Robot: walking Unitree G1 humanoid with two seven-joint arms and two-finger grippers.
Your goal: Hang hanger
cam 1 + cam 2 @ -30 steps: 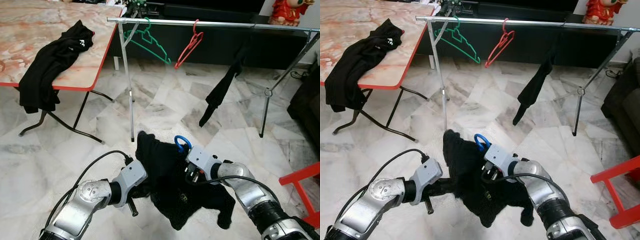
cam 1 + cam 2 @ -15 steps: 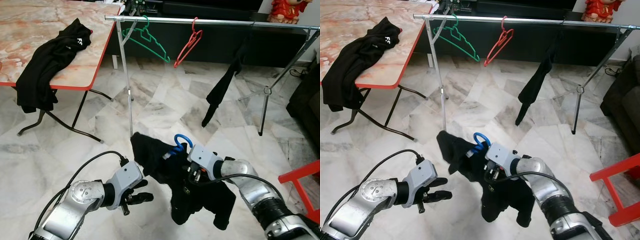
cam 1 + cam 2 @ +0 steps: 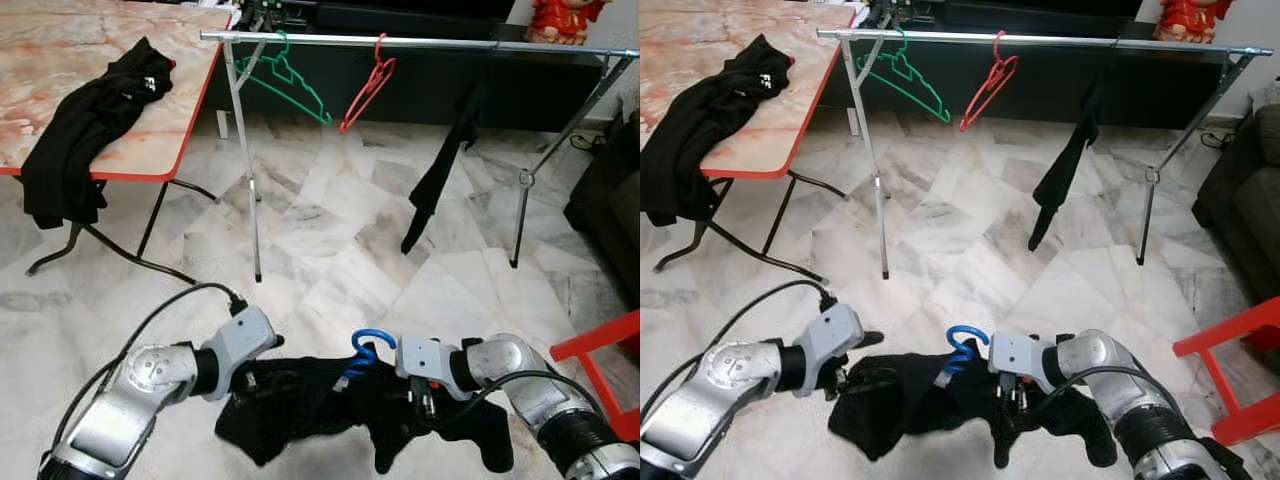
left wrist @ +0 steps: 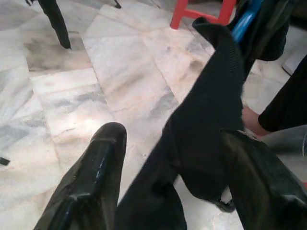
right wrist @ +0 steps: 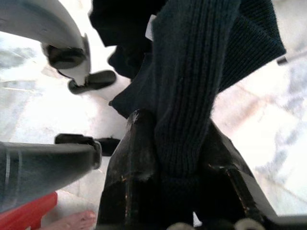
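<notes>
1. Since a second ago, the right arm has shifted at about the same height and the black garment [image 3: 330, 410], which hung bunched between them, now stretches out low across the near floor [image 3: 330, 260], with the blue hanger [image 3: 362, 352] hook poking up at its middle.
2. Far across the room, the clothes rail [image 3: 420, 42] carries a green hanger [image 3: 290, 82], a red hanger [image 3: 365, 85] and a dark cloth [image 3: 440, 175] hanging right of them.
3. At far left, the table [image 3: 90, 60] holds another black garment [image 3: 85, 130] draped over its near edge.
4. On the right, the right gripper [image 5: 170, 158] has its fingers clamped on a ribbed fold of the garment.
5. On the left, the left gripper [image 4: 168, 163] has its fingers spread apart, with cloth lying loosely between them.
6. Risk, as I judge it: the hanger sits loosely in the cloth, so lifting by the fabric alone could tip it out, and the trailing garment could drag on the floor.
7. No containers are present.
</notes>
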